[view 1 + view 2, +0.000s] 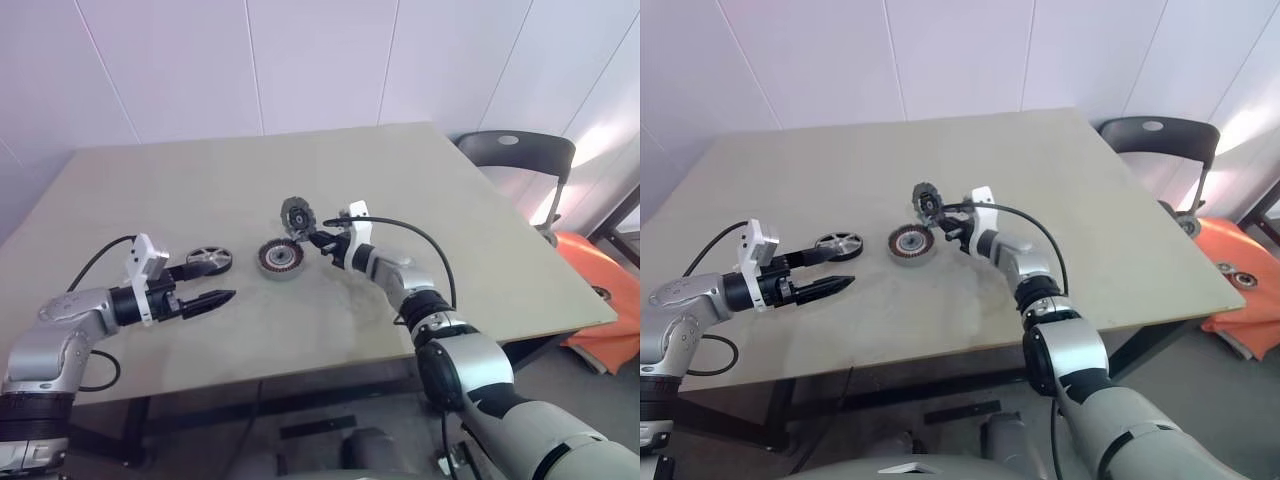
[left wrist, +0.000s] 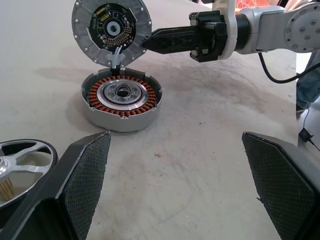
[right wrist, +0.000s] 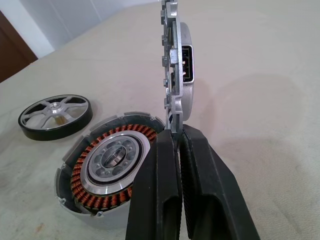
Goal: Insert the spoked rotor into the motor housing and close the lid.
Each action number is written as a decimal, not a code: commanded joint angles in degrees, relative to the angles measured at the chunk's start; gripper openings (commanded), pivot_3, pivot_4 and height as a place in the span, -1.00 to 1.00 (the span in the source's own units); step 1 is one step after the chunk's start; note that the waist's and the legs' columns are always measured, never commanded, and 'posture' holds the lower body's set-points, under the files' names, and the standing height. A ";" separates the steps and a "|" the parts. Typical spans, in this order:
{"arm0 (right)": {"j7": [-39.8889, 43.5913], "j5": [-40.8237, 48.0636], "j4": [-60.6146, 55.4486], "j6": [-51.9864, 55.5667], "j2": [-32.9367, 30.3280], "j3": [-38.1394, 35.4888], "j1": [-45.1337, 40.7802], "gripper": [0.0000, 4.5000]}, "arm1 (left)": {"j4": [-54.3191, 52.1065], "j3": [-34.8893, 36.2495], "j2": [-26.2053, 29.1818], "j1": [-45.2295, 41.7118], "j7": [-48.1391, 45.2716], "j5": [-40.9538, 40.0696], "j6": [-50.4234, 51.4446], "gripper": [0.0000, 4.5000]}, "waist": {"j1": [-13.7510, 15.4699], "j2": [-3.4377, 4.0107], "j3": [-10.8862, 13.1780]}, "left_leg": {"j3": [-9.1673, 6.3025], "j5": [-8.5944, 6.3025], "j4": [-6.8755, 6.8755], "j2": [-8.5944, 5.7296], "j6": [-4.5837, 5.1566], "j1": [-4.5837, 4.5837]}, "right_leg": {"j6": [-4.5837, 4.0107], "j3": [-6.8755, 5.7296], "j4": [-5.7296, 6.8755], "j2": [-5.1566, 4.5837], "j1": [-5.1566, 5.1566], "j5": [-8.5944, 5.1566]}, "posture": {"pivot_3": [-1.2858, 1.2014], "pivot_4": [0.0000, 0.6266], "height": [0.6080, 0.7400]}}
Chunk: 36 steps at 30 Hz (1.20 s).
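Left end effector [image 1: 212, 286] hangs with its fingers wide apart and empty, just left of the spoked rotor [image 1: 210, 260], a silver open-spoked metal wheel with dark rim lying flat on the beige bench [image 1: 120, 200], left of the motor housing [image 1: 281, 259]. Judged rigid and fairly weighty with a smooth rim; best pinched across the rim or a spoke. The housing, a low round ring of copper windings, lies open. Above its far edge the lid [image 1: 297, 213], a flat grey ribbed disc, stands upright, its edge clamped by the right end effector [image 1: 322, 241].
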 commanded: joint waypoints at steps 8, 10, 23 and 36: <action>8.28 0.50 1.77 2.50 -3.46 -0.63 -5.33 -0.99 | 0.04 1.10 -0.04 -1.19 0.31 0.50 -1.38 0.99 | -0.05 0.00 0.00 | 0.00 0.00 -0.01 -0.01 0.00 -0.03 | 0.00 0.00 -0.03 0.00 -0.01 0.00 | 0.03 -1.00 1.00; 8.95 0.49 2.06 2.78 -3.66 -0.71 -5.83 -0.99 | 0.14 1.15 -0.08 -1.23 0.35 0.56 -1.46 0.99 | -0.05 0.01 0.00 | 0.00 0.00 -0.01 -0.01 0.00 -0.02 | 0.00 0.00 -0.03 0.00 -0.01 0.00 | 0.03 -1.00 1.00; 16.52 0.19 4.65 9.32 -7.48 -0.62 -8.19 -0.99 | 0.00 1.33 -0.25 -0.90 0.89 0.45 -1.72 0.99 | 0.04 0.00 0.00 | 0.00 0.00 -0.01 -0.01 0.00 -0.04 | 0.00 -0.01 -0.03 -0.01 -0.01 0.00 | 0.03 -1.00 1.00; 31.03 -3.31 4.59 14.02 -9.98 4.09 -7.46 -0.99 | 0.17 1.27 -0.10 -1.04 0.85 0.54 -1.69 0.99 | 0.04 0.00 0.00 | 0.00 0.00 0.00 -0.01 0.00 -0.02 | 0.00 -0.01 -0.02 0.01 -0.01 0.00 | 0.03 -1.00 1.00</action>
